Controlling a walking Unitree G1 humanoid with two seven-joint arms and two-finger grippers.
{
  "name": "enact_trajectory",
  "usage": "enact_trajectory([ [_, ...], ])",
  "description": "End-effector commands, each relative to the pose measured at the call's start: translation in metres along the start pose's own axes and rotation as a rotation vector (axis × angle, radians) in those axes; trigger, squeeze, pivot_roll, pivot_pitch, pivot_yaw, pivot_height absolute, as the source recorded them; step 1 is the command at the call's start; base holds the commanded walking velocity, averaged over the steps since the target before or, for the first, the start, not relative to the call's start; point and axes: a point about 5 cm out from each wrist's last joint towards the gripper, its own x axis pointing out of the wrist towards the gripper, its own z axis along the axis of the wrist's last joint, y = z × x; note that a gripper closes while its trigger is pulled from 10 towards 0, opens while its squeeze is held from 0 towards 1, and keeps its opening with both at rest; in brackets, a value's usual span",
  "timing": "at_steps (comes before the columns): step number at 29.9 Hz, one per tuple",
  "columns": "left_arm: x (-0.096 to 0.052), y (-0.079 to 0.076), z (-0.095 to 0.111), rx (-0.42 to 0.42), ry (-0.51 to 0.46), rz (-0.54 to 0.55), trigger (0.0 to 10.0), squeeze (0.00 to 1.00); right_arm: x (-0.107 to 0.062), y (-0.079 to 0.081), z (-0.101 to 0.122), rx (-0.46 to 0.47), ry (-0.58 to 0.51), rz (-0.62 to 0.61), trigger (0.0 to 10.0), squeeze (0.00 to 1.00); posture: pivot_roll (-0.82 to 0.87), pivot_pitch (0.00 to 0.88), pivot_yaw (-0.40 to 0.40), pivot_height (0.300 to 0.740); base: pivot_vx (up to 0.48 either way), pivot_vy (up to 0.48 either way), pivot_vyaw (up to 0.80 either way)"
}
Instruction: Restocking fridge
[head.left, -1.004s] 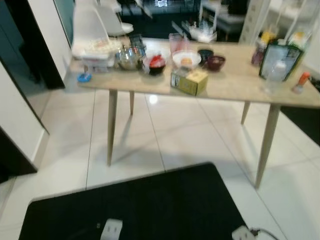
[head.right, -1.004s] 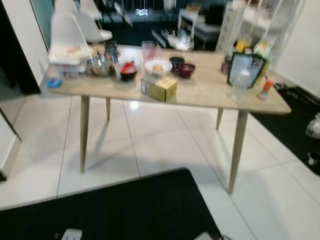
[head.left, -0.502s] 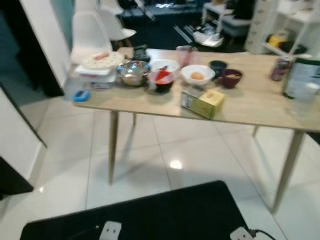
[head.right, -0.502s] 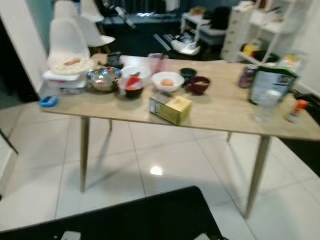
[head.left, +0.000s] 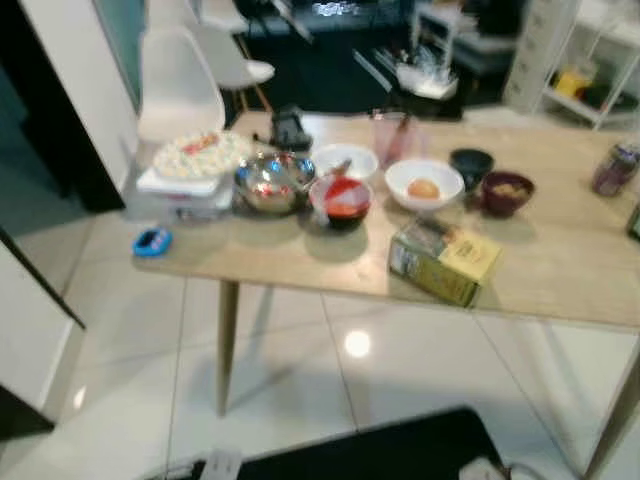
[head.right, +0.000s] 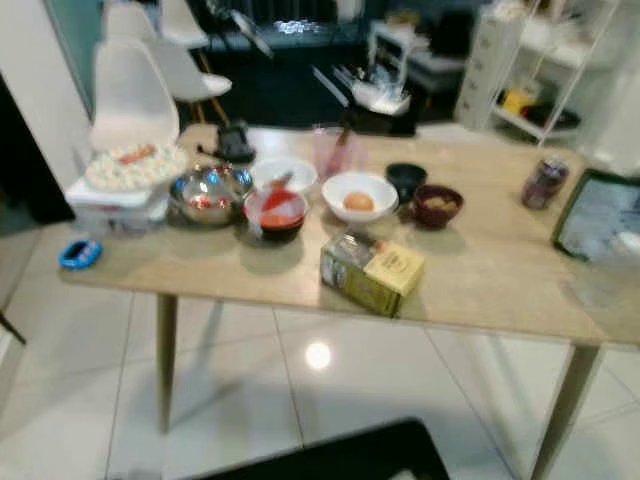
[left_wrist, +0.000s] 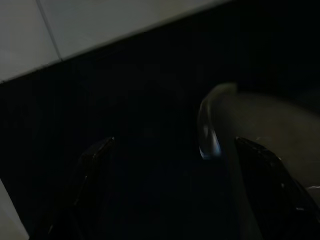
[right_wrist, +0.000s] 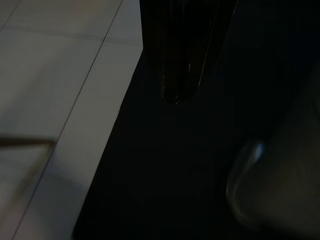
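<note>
Carton (head.right: 372, 272) on table (head.right: 480, 285) – bowls (head.right: 357, 195) behind.

A white chair (head.left: 178, 82) stands behind the left end of a wooden table (head.right: 500, 285) on a floor of pale glossy tiles (head.left: 120, 400), and a second white chair (head.right: 190, 45) stands further back. White shelving (head.right: 560, 70) lines the far right of the room, and a black mat (head.right: 350, 458) lies on the tiles at the near edge, with a small blue object (head.left: 152, 241) resting on the table's left corner

The wooden table (head.right: 480, 290) holds six bowls and one yellow carton (head.right: 372, 273). Behind it stand several white chairs.
</note>
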Motion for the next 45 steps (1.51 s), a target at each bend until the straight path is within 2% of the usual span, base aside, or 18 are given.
enact_trajectory([
  [1, -0.0009, -0.0045, -0.0123, -0.037, 0.047, -0.005, 10.0, 0.00, 0.0007, 0.0058, 0.0001, 0.009, -0.003, 0.015, 10.0, 0.00, -0.04, 0.000, -0.013, 0.740, 0.000, 0.000, 0.00],
  [23, -0.0008, -0.0071, -0.0138, -0.029, 0.050, -0.012, 10.0, 0.00, 0.0008, 0.0050, 0.0017, 0.005, -0.005, 0.017, 10.0, 0.00, -0.03, 0.000, -0.019, 0.740, 0.000, 0.000, 0.00],
  [25, -0.0008, -0.0076, -0.0150, 0.003, 0.064, -0.014, 10.0, 0.00, 0.0008, 0.0050, 0.0019, 0.005, -0.005, 0.017, 10.0, 0.00, -0.03, 0.000, -0.019, 0.740, 0.000, 0.000, 0.00],
  [32, -0.0007, -0.0101, -0.0165, -0.019, 0.066, -0.024, 10.0, 0.00, 0.0008, 0.0051, 0.0018, 0.006, -0.005, 0.018, 10.0, 0.00, -0.03, 0.000, -0.020, 0.740, 0.000, -0.453, 0.00],
  [34, -0.0007, -0.0096, -0.0168, -0.048, 0.067, -0.013, 10.0, 0.00, 0.0008, 0.0050, 0.0019, 0.006, -0.006, 0.018, 10.0, 0.00, -0.03, 0.000, -0.021, 0.740, 0.000, 0.000, 0.00],
  [45, -0.0016, -0.0084, -0.0198, -0.031, 0.081, -0.017, 10.0, 0.00, 0.0008, 0.0051, 0.0024, 0.004, -0.006, 0.019, 10.0, 0.00, -0.03, 0.000, -0.022, 0.740, 0.000, 0.000, 0.00],
])
